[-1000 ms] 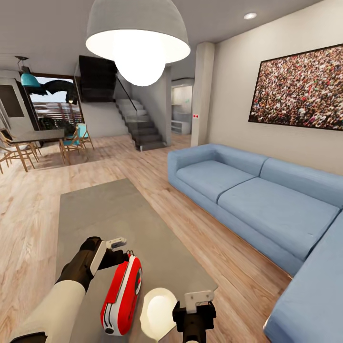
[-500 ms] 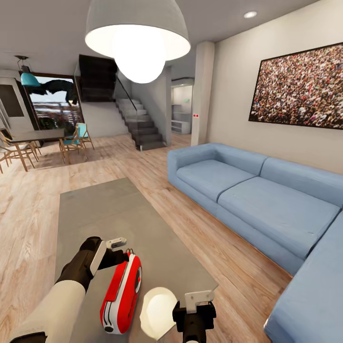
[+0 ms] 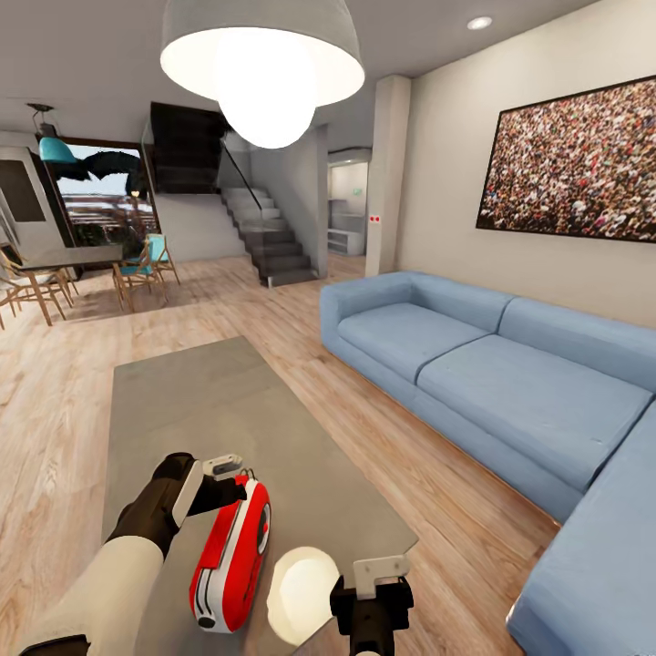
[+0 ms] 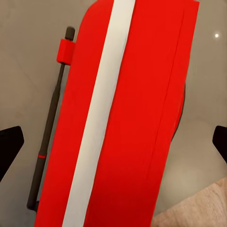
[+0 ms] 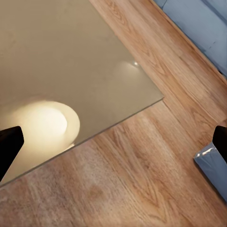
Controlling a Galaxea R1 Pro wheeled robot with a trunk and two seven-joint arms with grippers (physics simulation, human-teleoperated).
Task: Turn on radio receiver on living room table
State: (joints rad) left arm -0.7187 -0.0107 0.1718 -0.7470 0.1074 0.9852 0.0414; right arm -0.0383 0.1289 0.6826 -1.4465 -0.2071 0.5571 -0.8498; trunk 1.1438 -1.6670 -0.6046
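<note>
The small red radio receiver with white trim lies at the near end of the flat grey glassy tabletop, its long axis running near to far, tilted slightly right. Beside the radio's near end, the right tool hangs spread. At its far end, the left tool is spread, fingertips either side. Beyond the radio, right, stands the blue L-shaped sofa.

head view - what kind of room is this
Most likely a home living room, open to a dining corner: a blue L-shaped sofa, a low grey coffee table on wood flooring, a framed crowd photo on the wall and a dome pendant lamp.
</note>
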